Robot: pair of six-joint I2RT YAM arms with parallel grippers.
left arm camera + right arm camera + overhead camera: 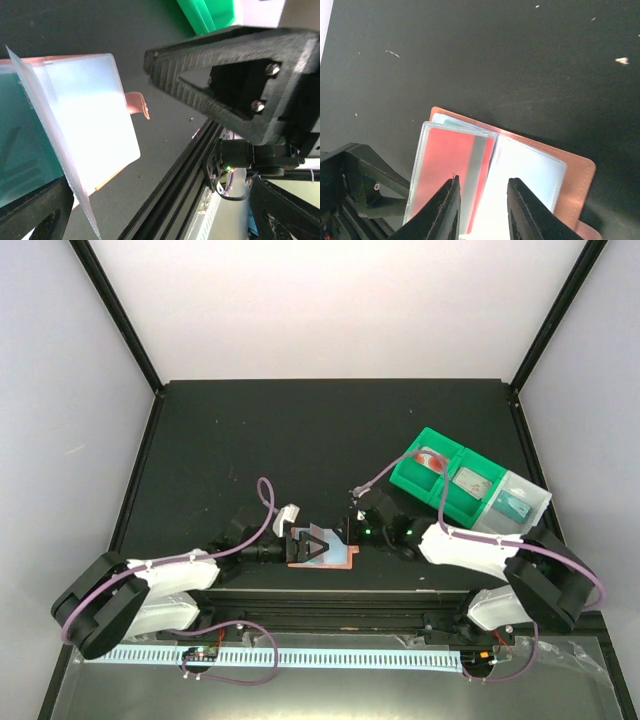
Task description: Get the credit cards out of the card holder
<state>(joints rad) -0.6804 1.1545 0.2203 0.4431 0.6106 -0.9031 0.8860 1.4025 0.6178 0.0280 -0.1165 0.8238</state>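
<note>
Near edge of the table [250, 440], middle: left gripper [305, 543] has its jaws wide apart, with a see-through leaf [55, 145] of the card holder [335, 558] standing between them, not pinched. Card holder lies open, blue lining up, terracotta rim showing. Red credit card [445, 165] sits in a clear sleeve [480, 155] on it. Right gripper [482, 185] is just over that sleeve — jaws slightly parted, nothing clamped. Right side of table — green bins [440, 475], clear bin [520, 502].

The card holder [338, 558] lies left of the bins [452, 480].
</note>
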